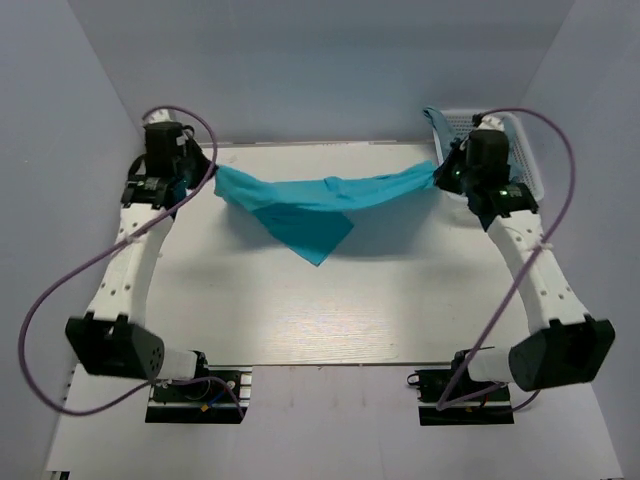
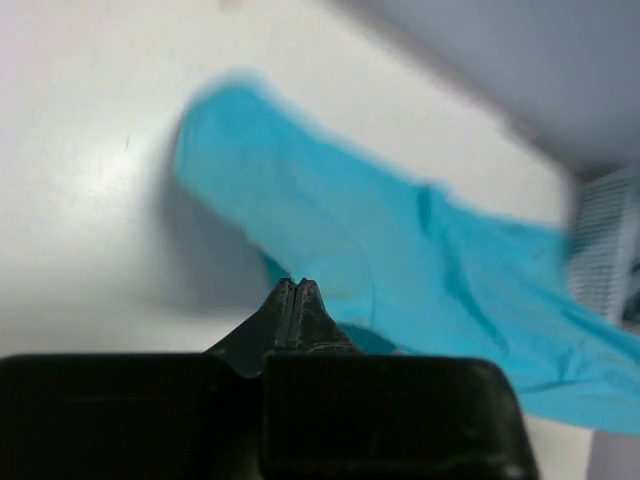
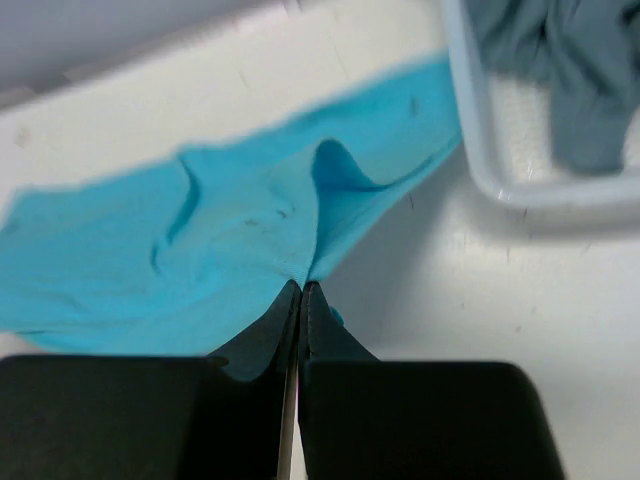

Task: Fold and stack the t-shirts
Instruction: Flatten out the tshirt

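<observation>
**Turquoise tee strung up between both arms**

The turquoise t-shirt (image 1: 320, 205) (image 3: 200, 250) is off the table (image 1: 300, 310), pulled out sideways like a hammock over the far half of it. One loose corner droops down in the middle, and there's a shadow on the white surface underneath. From the top view I can't tell if that corner touches the table or not.

The left gripper (image 1: 213, 172) (image 2: 298, 285) has the shirt's left end. Its fingers are pressed tight together with the cloth bunching right at the tips. Same deal on the other side: the right gripper (image 1: 437, 172) (image 3: 302, 288) is pinched closed on the right end, and the fabric fans out from its tips in folds. Both wrist views are pretty blurry, fwiw.

The basket (image 1: 532, 165) (image 3: 480, 150), white plastic, sits at the far right corner just beside the right gripper. The grey-blue shirts (image 3: 580, 80) are piled inside it in a crumpled heap, with one bit hanging over the basket's left edge.
</observation>
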Robot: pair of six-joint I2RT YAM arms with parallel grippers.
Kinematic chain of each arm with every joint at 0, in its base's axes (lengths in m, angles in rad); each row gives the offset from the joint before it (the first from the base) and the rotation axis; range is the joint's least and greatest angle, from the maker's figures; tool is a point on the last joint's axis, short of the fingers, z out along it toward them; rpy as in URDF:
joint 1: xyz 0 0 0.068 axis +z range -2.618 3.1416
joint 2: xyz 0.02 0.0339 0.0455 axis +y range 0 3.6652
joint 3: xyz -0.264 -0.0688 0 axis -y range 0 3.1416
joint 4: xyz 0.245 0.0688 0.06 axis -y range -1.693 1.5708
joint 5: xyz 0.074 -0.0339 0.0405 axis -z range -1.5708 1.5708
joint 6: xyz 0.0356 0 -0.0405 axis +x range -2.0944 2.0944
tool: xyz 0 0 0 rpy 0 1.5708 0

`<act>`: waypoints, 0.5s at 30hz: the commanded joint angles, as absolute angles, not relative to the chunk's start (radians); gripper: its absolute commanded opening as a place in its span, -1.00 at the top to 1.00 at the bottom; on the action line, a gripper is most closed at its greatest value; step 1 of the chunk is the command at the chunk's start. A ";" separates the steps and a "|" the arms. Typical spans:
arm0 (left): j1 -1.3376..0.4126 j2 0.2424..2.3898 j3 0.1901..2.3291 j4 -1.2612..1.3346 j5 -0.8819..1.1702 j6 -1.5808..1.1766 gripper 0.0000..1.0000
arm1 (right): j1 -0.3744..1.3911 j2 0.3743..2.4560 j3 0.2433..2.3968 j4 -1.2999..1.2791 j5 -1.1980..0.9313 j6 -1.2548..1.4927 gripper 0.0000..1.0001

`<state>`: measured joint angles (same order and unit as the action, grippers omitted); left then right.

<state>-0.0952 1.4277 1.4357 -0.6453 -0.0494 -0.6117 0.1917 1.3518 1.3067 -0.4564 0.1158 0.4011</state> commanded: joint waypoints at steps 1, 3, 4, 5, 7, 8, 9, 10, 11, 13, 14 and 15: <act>-0.088 1.276 1.554 -0.678 -0.130 -0.623 1.00 | 0.190 1.281 1.417 -0.535 0.150 0.334 1.00; -0.087 1.221 1.645 -0.713 -0.187 -0.623 1.00 | 0.192 1.230 1.488 -0.546 0.149 0.333 1.00; -0.087 1.206 1.679 -0.750 -0.202 -0.623 1.00 | 0.195 1.218 1.496 -0.546 0.147 0.328 1.00; -0.087 1.194 1.745 -0.762 -0.216 -0.614 1.00 | 0.195 1.178 1.529 -0.546 0.138 0.322 1.00; -0.087 1.157 1.810 -0.804 -0.227 -0.604 1.00 | 0.193 1.155 1.557 -0.568 0.132 0.313 1.00; -0.087 1.146 1.874 -0.816 -0.236 -0.595 1.00 | 0.192 1.122 1.593 -0.575 0.132 0.314 1.00; -0.087 1.135 1.905 -0.828 -0.236 -0.595 1.00 | 0.190 1.109 1.606 -0.586 0.129 0.310 1.00; -0.087 1.112 1.934 -0.837 -0.236 -0.582 1.00 | 0.192 1.080 1.624 -0.587 0.120 0.311 1.00; -0.087 1.102 1.991 -0.851 -0.236 -0.581 1.00 | 0.195 1.071 1.632 -0.598 0.115 0.308 1.00; -0.087 1.080 2.045 -0.860 -0.236 -0.548 1.00 | 0.193 1.026 1.686 -0.614 0.091 0.301 1.00; -0.098 1.065 2.099 -0.861 -0.236 -0.535 1.00 | 0.193 1.017 1.696 -0.632 0.081 0.301 1.00; -0.098 1.065 2.129 -0.861 -0.220 -0.500 1.00 | 0.192 0.987 1.730 -0.634 0.072 0.293 1.00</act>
